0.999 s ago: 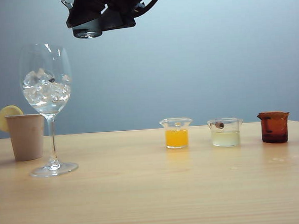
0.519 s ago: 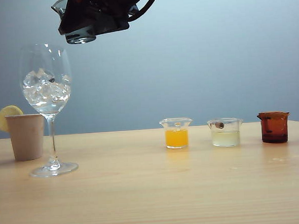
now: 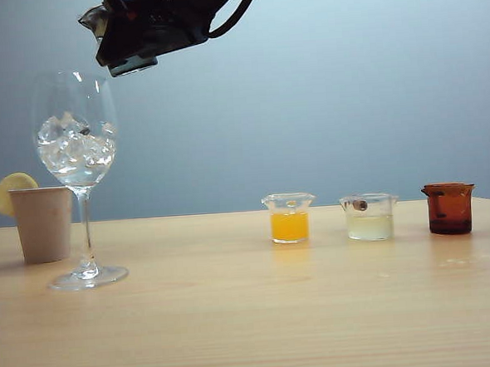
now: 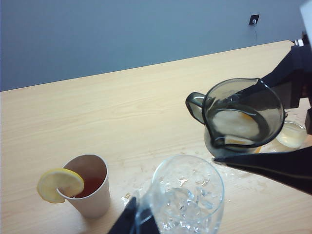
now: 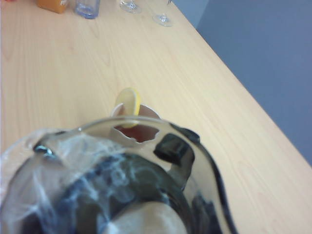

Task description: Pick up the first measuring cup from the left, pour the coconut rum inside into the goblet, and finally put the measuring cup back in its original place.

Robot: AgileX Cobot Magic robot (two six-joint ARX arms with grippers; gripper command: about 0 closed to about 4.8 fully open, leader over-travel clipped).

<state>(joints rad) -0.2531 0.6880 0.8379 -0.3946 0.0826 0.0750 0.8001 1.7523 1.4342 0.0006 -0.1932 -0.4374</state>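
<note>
right gripper (image 3: 148, 31) clamped on smoky translucent first measuring cup (image 4: 242, 119), tilted at upper left of exterior frame above round-bowled clear goblet (image 3: 78, 173) with ice, left gripper (image 4: 139, 222) closed and empty, smooth wooden table (image 3: 236, 317)

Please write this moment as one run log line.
phase: pouring begins | right gripper: holds measuring cup, tilting above goblet | left gripper: idle near goblet
</note>
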